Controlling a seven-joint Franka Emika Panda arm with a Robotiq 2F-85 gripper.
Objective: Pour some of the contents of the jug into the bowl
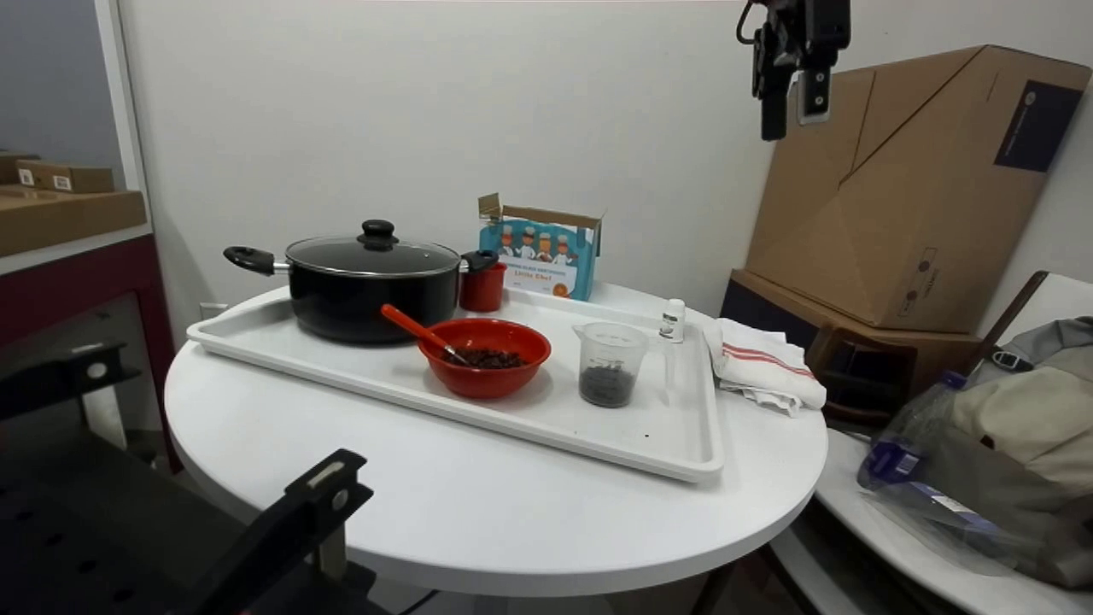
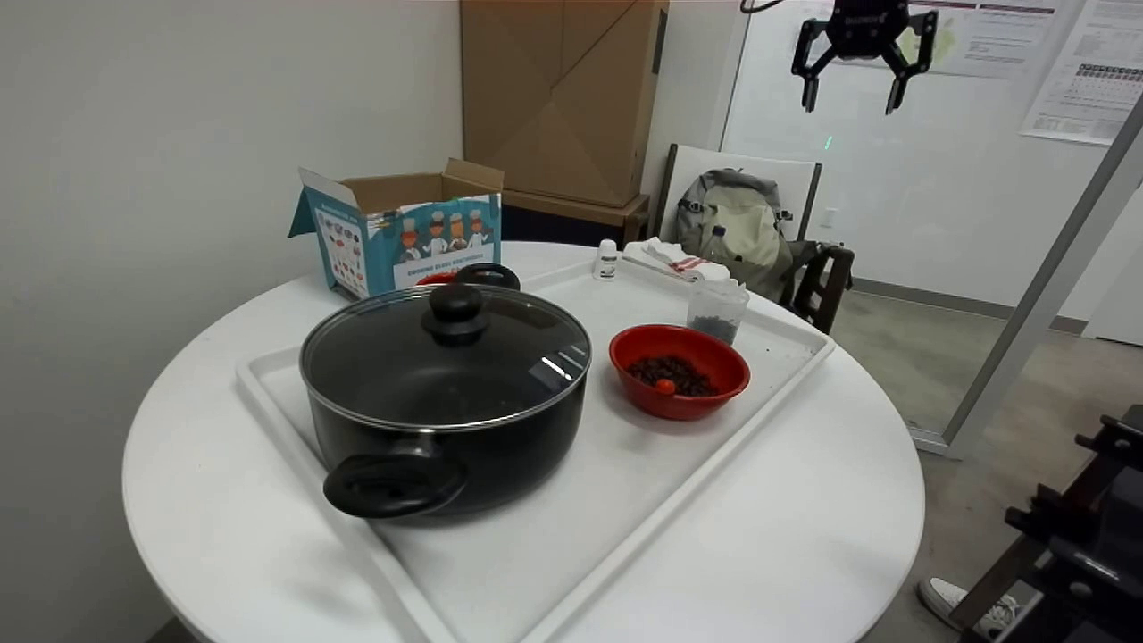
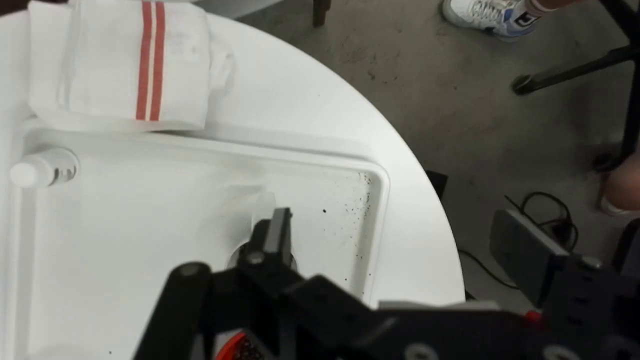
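Black pot (image 1: 373, 307) (lid (image 1: 373, 259) on), striped cloth (image 1: 762, 363)

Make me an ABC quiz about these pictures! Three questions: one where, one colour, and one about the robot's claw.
1. Where does the clear jug stand?
A) inside the pot
B) on the tray
C) on the towel

2. What colour is the bowl?
A) red
B) blue
C) green

3. How is the gripper?
A) shut on the jug
B) shut on the bowl
C) open, holding nothing

1: B, its base rests on the tray beside the bowl.
2: A, both exterior views show it red.
3: C, its jaws stand apart with nothing between.
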